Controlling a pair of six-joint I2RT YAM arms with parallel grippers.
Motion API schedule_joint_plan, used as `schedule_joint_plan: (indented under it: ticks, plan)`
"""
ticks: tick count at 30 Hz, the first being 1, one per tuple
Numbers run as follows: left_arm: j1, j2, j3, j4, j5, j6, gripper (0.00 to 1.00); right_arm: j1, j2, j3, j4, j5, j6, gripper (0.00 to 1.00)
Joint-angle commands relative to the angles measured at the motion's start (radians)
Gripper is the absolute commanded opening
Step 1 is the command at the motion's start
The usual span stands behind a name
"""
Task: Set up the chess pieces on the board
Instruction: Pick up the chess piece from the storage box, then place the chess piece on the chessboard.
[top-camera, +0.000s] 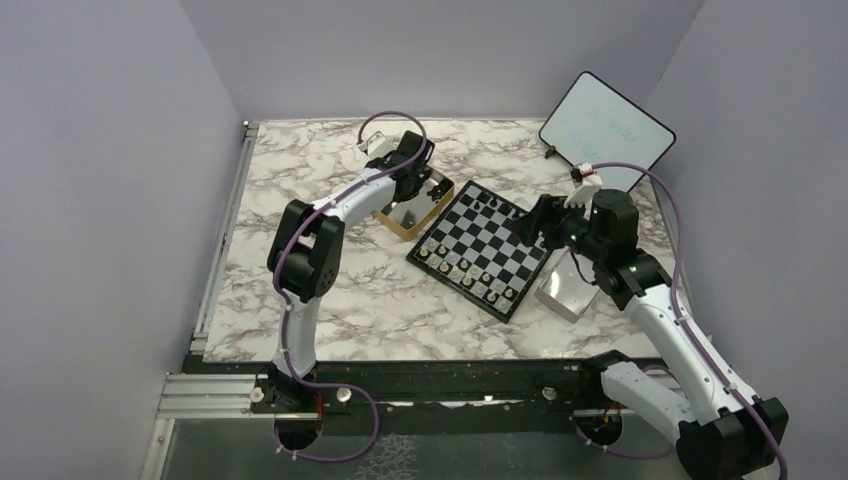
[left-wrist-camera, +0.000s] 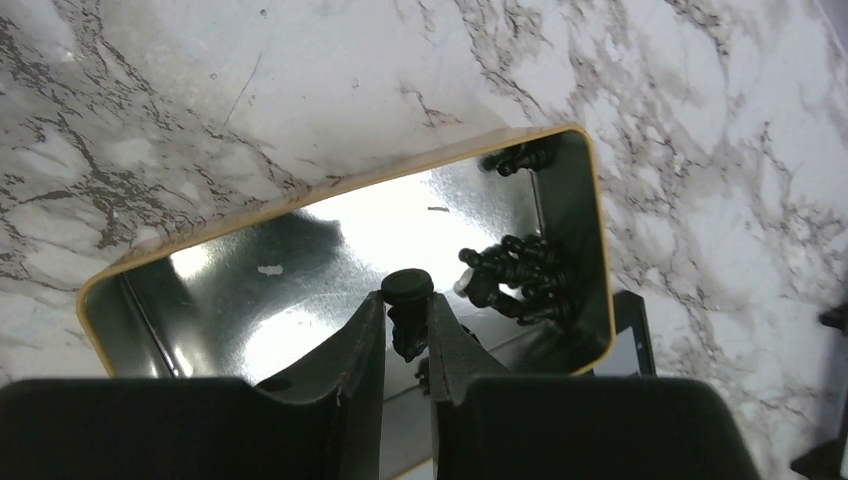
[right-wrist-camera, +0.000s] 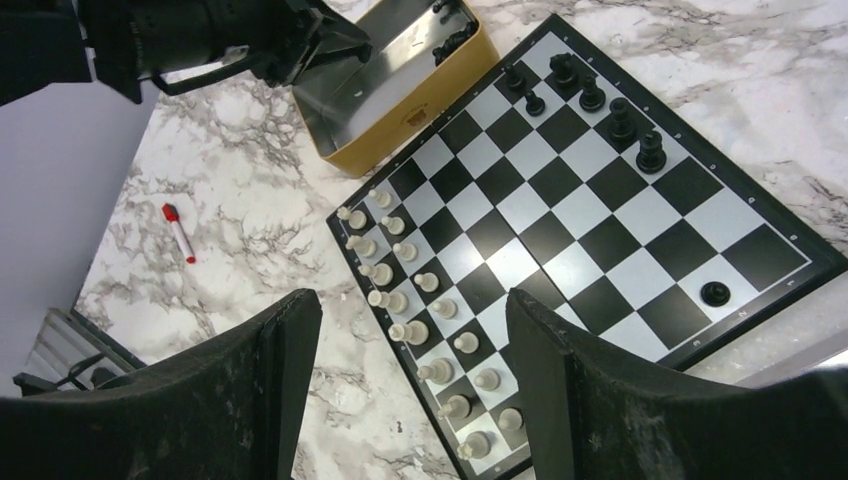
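Bright, even light comes from above. The shiny floor of the tin (left-wrist-camera: 400, 220) glares white in the middle of the left wrist view. In the right wrist view, the fingers (right-wrist-camera: 250, 400) at six o'clock look dark and blurry; the board (right-wrist-camera: 600, 200) is sharp.

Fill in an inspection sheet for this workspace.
Surface: white marble-patterned table.
Job's things: small black-and-white checked chessboard; pale chess pieces in two rows along one edge; a few black chess pieces opposite, more in the rectangular gold metal tin.
Clutter: red marker pen; small whiteboard with a dark rim; silver metal lid beside the board.
Grippers: left gripper shut on one black piece over the tin; right gripper open by the board.
Cables: purple cables along both arms, off the board.
Surroundings: plain lavender walls; nothing else seen.
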Motion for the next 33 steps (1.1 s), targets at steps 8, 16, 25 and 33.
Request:
schedule_joint_plan:
  ticks: [8,16,25,33]
  plan:
    - [0.007,-0.238,-0.146,0.089,0.246,-0.069,0.11,0.038,0.126,-0.108,0.449,-0.012,0.151,0.62]
    - [0.009,-0.4,-0.368,0.215,0.379,-0.18,0.11,0.173,0.357,-0.12,0.732,0.133,0.17,0.59]
    - [0.02,-0.504,-0.474,0.302,0.479,-0.26,0.11,0.327,0.583,-0.05,0.956,0.197,0.211,0.59]
    - [0.02,-0.551,-0.518,0.35,0.518,-0.305,0.11,0.356,0.676,-0.022,1.034,0.223,0.272,0.55]
